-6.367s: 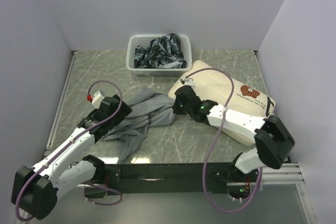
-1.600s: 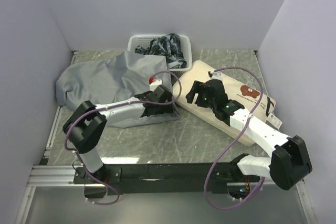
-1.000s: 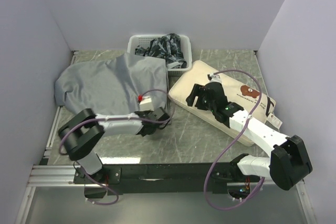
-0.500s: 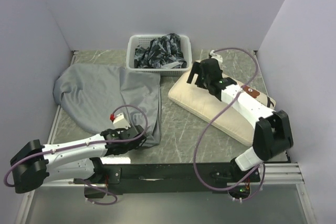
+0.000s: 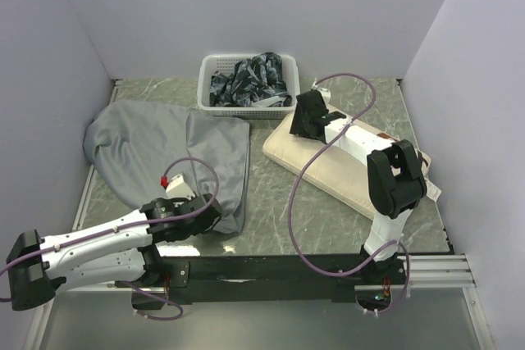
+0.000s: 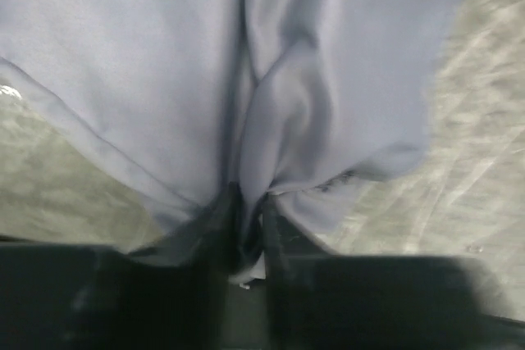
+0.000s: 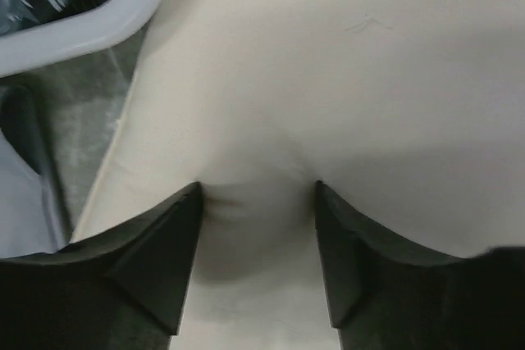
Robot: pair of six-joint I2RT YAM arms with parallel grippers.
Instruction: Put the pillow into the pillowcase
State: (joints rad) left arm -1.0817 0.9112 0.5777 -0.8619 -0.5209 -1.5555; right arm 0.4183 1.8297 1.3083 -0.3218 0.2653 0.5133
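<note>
A: Where's the large, wrinkly grey fabric pillowcase?
B: Spread on the green marbled table, left side. Its near right corner is at yr left gripper. Those jaws are nearly closed w/ a fold of the grey cloth pinched btwn them.
A: And the cream-white soft rectangular pillow?
B: Right side, lying diagonal, outside the case, w/ bare table btwn the two. Its far corner is just beside the white plastic basket.
A: Right gripper?
B: You've got it on the pillow's far end. Jaws are spread wide, tips pressed into the surface w/ a small pucker btwn them. Can't tell if that's a real grip.
</note>
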